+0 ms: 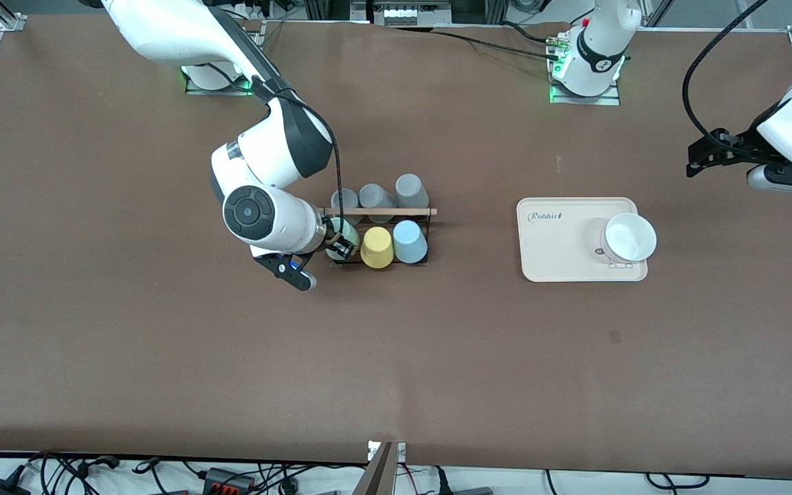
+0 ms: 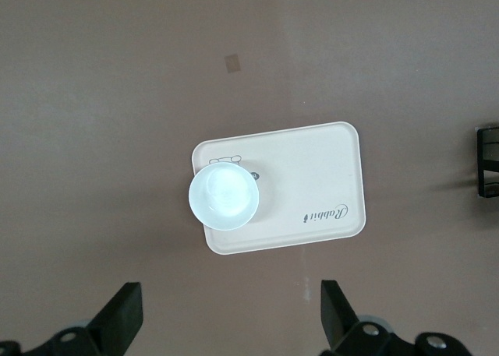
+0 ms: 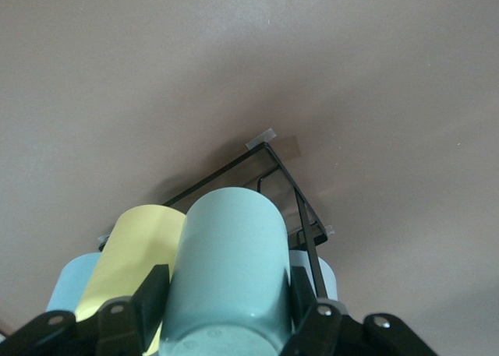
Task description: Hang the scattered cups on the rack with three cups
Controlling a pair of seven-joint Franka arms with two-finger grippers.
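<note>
The black wire rack point(image 1: 382, 212) with a wooden rod across its top stands mid-table. In its row nearer the front camera, a light blue cup point(image 1: 410, 242) and a yellow cup point(image 1: 377, 247) sit upside down. My right gripper point(image 1: 341, 246) is at the rack's end toward the right arm, shut on the pale mint green cup point(image 1: 339, 229), which is beside the yellow cup. In the right wrist view the fingers point(image 3: 152, 290) clasp both sides of the mint cup point(image 3: 230, 262), with the yellow cup point(image 3: 136, 251), blue cup point(image 3: 70, 282) and rack wire point(image 3: 288, 181) around it. My left gripper point(image 1: 705, 155) waits open.
Three grey cups point(image 1: 375, 197) fill the rack's row farther from the front camera. A beige tray point(image 1: 554, 254) holding a white bowl point(image 1: 630, 237) lies toward the left arm's end; both show in the left wrist view, tray point(image 2: 312, 177) and bowl point(image 2: 224, 197), under the open left gripper point(image 2: 230, 313).
</note>
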